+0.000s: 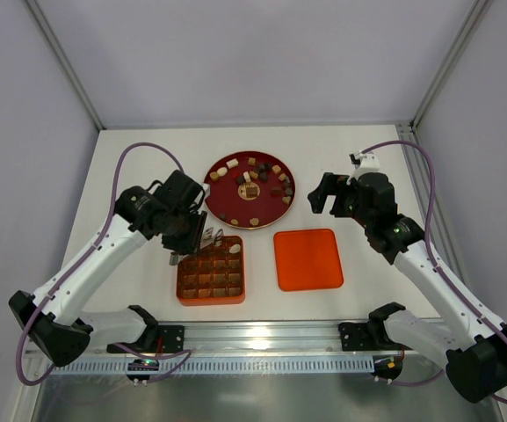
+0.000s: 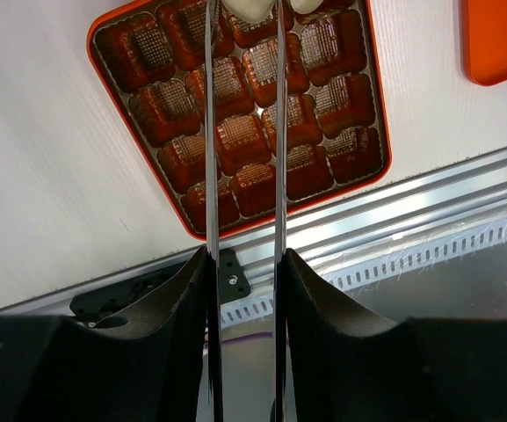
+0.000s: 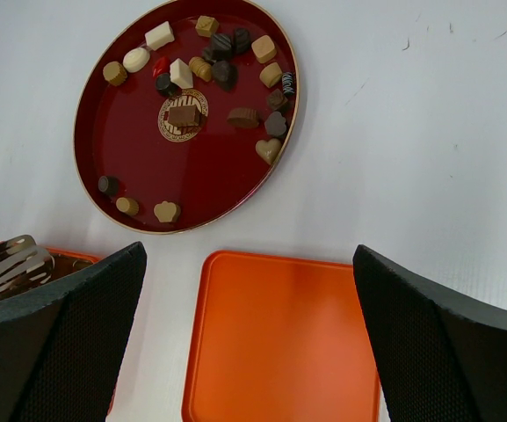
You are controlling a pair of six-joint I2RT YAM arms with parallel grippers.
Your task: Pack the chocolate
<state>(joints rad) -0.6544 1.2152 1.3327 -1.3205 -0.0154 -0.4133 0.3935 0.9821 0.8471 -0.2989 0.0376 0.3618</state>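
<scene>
Left fingers (image 2: 170,303) squeeze thin tongs (image 2: 209,132) whose tips, with a cream chocolate (image 2: 251,9), are cut off; right fingers (image 3: 68,343) gape.

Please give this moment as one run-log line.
left fingers: shut on thin metal tongs over orange gridded box | tongs: cream-white chocolate piece between blades | right fingers: open, empty, near flat orange lid

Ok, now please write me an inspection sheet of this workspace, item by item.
Surface: white table, no spills seen.
Job's things: chocolate loose on round red tray; orange box open, near cells empty; lid flat to its right.
Clutter: nothing seen.
Grippers: left gripper shut on metal tongs over the box; right gripper open, empty.
Cables: a purple cable loops at each arm.
Surroundings: pale walls; metal rail at near edge.
</scene>
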